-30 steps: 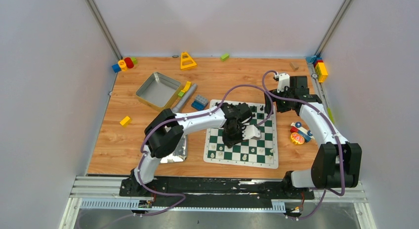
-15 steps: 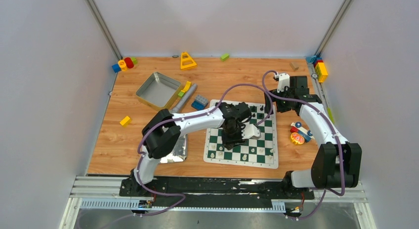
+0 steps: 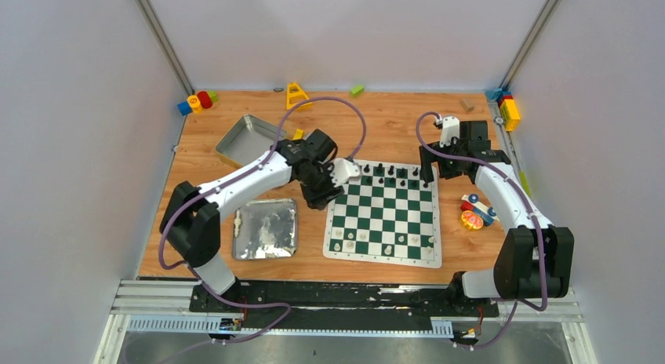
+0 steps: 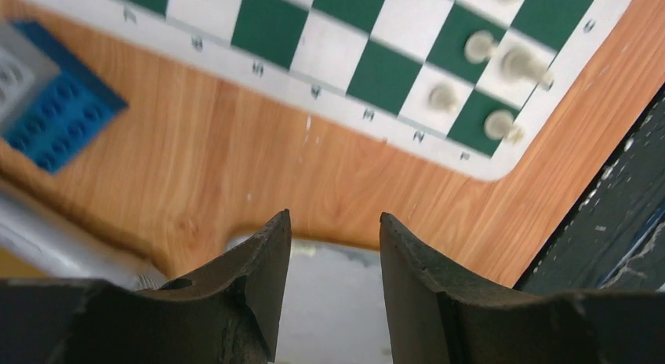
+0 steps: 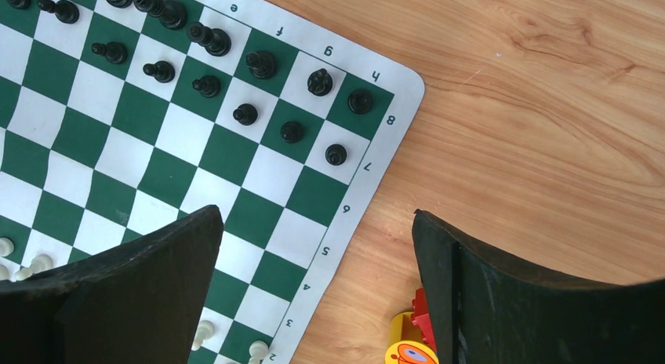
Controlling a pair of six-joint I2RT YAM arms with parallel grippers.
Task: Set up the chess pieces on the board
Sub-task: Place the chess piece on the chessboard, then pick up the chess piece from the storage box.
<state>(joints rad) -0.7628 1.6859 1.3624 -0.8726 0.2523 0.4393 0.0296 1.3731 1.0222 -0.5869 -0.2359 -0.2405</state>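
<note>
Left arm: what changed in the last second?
The left claw opened, empty, and swung left off the board to hover near the flat metal tray. The right claw, open, and the board stayed put.

cream chess pieces (image 4: 443, 97) blurred; board (image 4: 384, 78) cut by top edge; yellow toy (image 5: 409, 350) cut at bottom

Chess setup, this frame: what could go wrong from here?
1. The right tool hangs wide open by the far right corner of the green-and-white checkered board, close to tightly packed black chessmen; a descent there could topple neighbours.
2. The left tool is open and empty beside the board's left edge; sweeping back in low could catch the thin mat's border and shake the cream-white chessmen.
</note>
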